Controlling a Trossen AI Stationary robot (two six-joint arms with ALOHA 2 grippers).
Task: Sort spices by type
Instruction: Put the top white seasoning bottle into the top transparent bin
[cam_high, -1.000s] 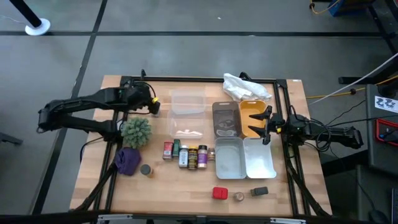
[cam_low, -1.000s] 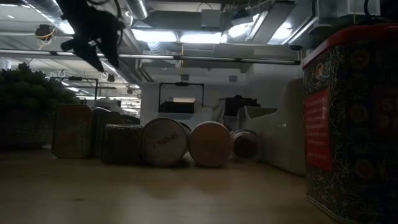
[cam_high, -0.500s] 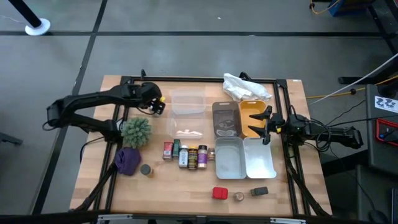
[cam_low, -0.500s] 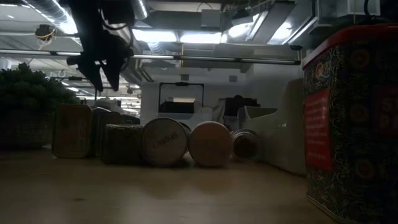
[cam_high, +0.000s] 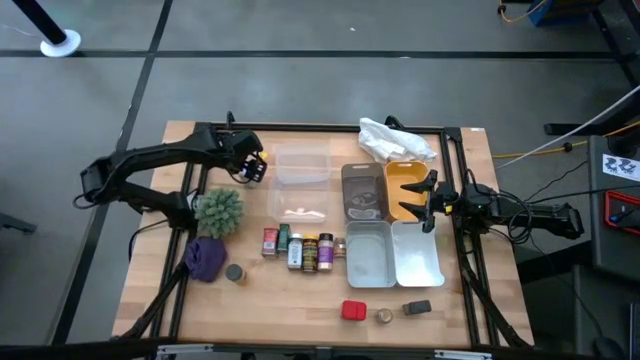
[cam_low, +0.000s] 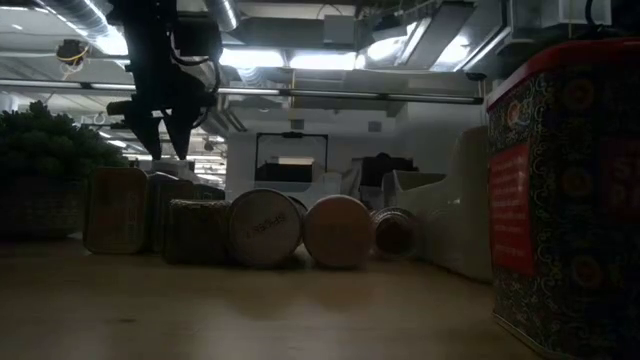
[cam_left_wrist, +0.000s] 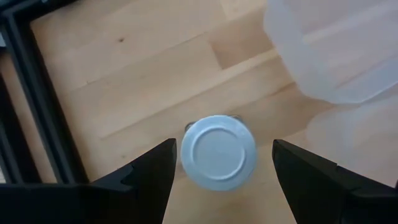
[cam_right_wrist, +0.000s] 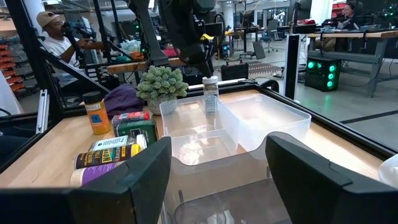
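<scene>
One silver-capped jar upright on the wooden table, directly beneath the left gripper, between its spread fingers, untouched. Just beside: a clear plastic bin. Farther off: a green plant. Right gripper parted, empty, over an orange tray.

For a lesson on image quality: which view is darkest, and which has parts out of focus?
Low view: darkest, the red tin and jars backlit by ceiling lights. Left wrist view: silver-capped jar sharp, clear container soft.
</scene>
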